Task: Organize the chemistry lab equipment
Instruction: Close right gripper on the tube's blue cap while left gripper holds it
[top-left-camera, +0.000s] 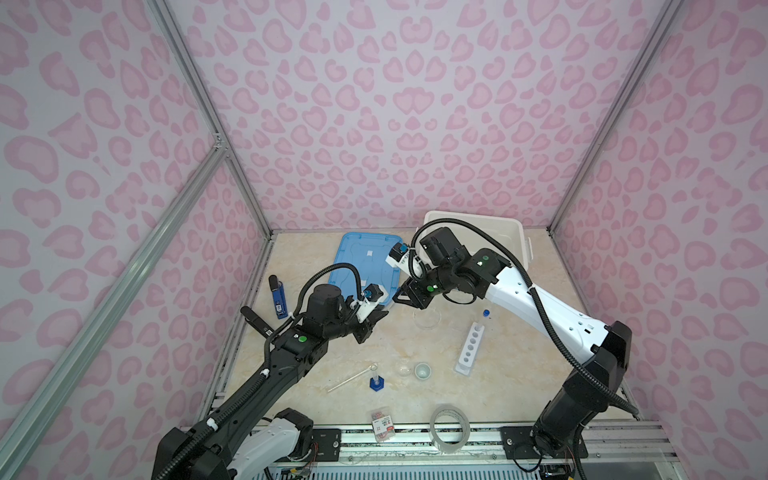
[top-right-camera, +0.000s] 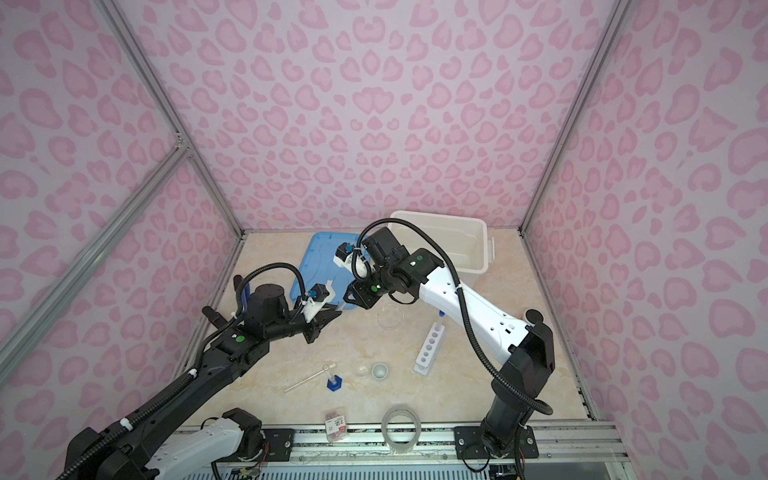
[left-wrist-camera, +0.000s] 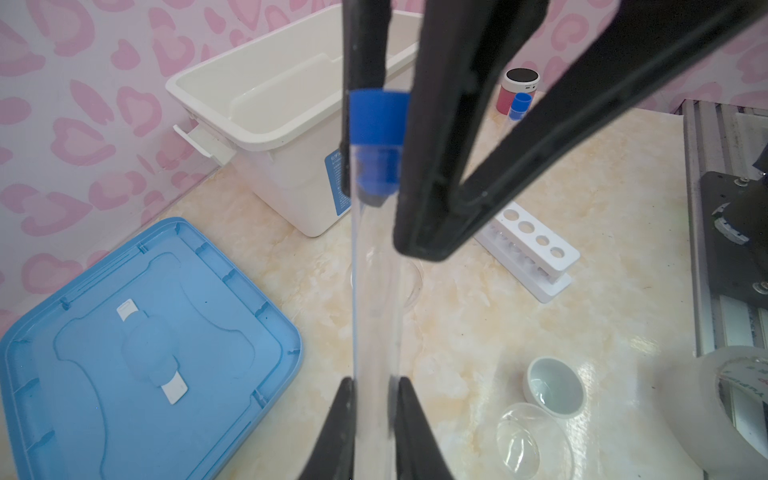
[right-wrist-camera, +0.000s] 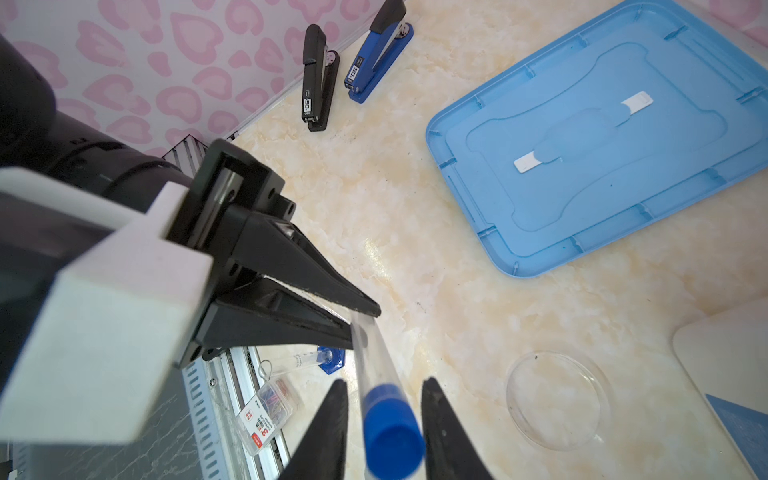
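Gripping tube (left-wrist-camera: 376, 316) in left claw (left-wrist-camera: 374, 384), clamped tight on the clear body, held off the bench (top-left-camera: 519, 374) between lid (top-left-camera: 361, 257) and petri dish (top-left-camera: 427, 320), about mid-frame in both top views. Flanking its blue cap with right claw (right-wrist-camera: 385, 382), parted, a sliver of gap on one side, no firm grip showing.

Open room at centre and lower right of the bench. Crowded along the front edge by tape (top-left-camera: 449, 428) and packet (top-left-camera: 381, 424), along the left edge by staplers (right-wrist-camera: 378, 54).

Open bin (top-left-camera: 515, 226) at upper right, partly hidden behind right arm (top-left-camera: 540, 307). Rack (top-left-camera: 468, 348) right of centre, second tube (top-left-camera: 485, 312) at its far end, only the blue cap plain, body too faint to make out. Cup (top-left-camera: 422, 370), glass dish (top-left-camera: 404, 370) and cylinder (top-left-camera: 377, 383) in a row at lower centre.
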